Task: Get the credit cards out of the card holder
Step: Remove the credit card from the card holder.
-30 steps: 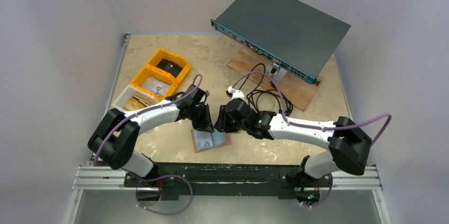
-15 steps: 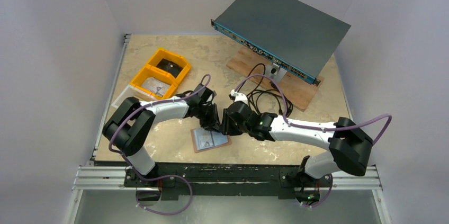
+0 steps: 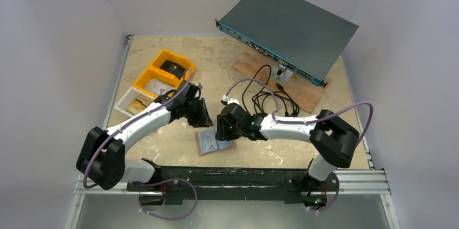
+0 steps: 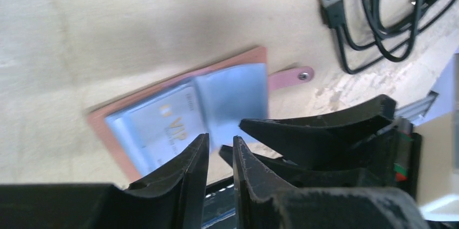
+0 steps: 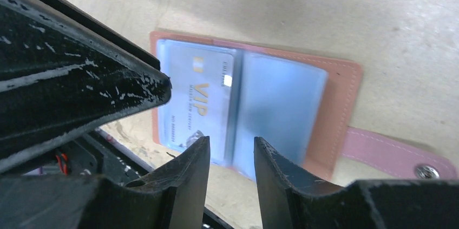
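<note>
Bending inward over the open card holder (image 3: 208, 144) — left end effector (image 4: 220, 140) and right end effector (image 5: 231, 142) hover slightly parted, empty.

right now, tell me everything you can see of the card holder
The card holder is a tan-pink leather bifold lying open and flat on the table, pale blue-grey inside facing up. One pocket shows a card printed VIP. A strap with a round snap sticks out sideways. Nothing is seen gripping it.

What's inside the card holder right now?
The card holder lies open. Its left sleeve shows a pale VIP card; the right sleeve looks plain blue-grey. Any cards stacked beneath, or inside that right sleeve, cannot be seen.
</note>
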Controlling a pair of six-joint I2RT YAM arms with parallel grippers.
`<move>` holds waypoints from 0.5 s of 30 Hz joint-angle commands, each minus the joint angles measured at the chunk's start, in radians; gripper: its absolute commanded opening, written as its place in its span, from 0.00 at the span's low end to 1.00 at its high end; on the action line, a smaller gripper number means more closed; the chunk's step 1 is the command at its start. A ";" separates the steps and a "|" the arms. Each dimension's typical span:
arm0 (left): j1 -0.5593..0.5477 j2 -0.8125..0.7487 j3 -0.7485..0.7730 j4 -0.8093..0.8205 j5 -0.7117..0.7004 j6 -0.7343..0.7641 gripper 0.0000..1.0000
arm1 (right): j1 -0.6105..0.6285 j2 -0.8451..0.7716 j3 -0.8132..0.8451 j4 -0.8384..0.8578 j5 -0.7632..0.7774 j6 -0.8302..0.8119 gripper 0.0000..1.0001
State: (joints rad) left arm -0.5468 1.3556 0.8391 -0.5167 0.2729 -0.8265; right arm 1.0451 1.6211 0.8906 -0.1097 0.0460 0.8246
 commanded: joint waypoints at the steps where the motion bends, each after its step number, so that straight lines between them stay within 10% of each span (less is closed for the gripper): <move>1: 0.039 -0.075 -0.063 -0.093 -0.071 0.036 0.22 | -0.004 0.017 0.051 0.067 -0.069 -0.020 0.36; 15: 0.041 -0.067 -0.160 -0.045 -0.063 0.018 0.14 | -0.019 0.094 -0.013 0.193 -0.133 0.041 0.37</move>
State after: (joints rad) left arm -0.5095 1.2793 0.6880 -0.5934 0.2096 -0.8158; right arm 1.0409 1.7237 0.8997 0.0097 -0.0704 0.8398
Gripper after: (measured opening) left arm 0.153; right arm 0.363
